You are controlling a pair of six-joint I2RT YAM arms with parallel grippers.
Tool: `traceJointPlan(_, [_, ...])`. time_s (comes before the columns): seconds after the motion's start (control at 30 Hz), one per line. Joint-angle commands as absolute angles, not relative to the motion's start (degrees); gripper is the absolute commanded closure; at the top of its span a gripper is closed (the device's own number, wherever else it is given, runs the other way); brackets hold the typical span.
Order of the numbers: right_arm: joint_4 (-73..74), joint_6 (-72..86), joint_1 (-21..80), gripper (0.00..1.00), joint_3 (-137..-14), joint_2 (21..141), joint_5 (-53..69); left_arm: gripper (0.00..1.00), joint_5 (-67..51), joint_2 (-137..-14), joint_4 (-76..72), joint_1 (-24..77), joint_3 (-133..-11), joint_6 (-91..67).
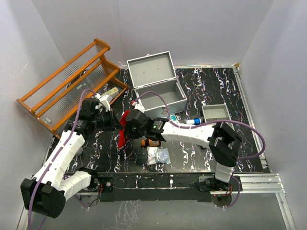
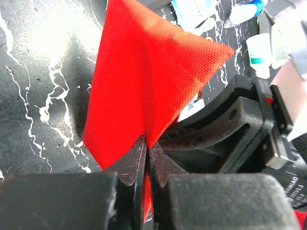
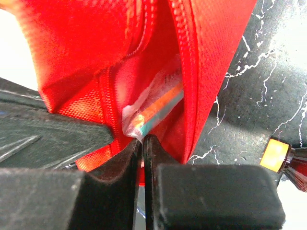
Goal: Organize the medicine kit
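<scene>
The medicine kit is a grey metal box standing open at the back centre, its lid tipped back. A red fabric pouch hangs between my two grippers in front of it. My left gripper is shut on the pouch's edge, and the left wrist view shows red cloth pinched in the gripper. My right gripper is at the pouch's open zipped mouth. In the right wrist view it is starting to open at a clear plastic packet with orange and teal stripes, which lies inside the pouch.
A wooden rack leans at the back left. A shallow grey tray sits to the right. A blue-capped tube, a small brown bottle and clear sachets lie near the pouch. An orange-capped bottle lies beside it.
</scene>
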State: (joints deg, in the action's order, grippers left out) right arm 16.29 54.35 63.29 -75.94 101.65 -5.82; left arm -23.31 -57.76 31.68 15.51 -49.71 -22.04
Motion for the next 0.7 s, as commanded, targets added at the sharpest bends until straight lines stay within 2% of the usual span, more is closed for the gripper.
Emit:
traceJointPlan(0.0, [16.12,54.48,63.28,0.94,-78.05,103.05,-6.13,1.00,-25.45,-55.64,29.95,15.67,-50.44,-21.97])
traceJointPlan(0.2, [16.81,54.61,63.20,0.92,-78.82,102.78,-6.83,1.00,-24.95,-55.48,30.60,15.66,-50.39,-21.90])
traceJointPlan(0.33, [16.77,54.06,62.89,0.82,-78.56,97.98,-8.61,1.00,-22.30,-55.61,31.96,15.68,-50.11,-21.45])
traceJointPlan(0.57, [18.94,51.41,62.06,0.58,-74.52,87.36,-7.01,1.00,-20.41,-58.49,34.05,15.65,-51.32,-20.94])
traceJointPlan(0.67, [20.79,50.46,61.97,0.56,-71.23,82.99,-7.92,1.00,-20.47,-59.46,33.70,15.67,-51.56,-21.67])
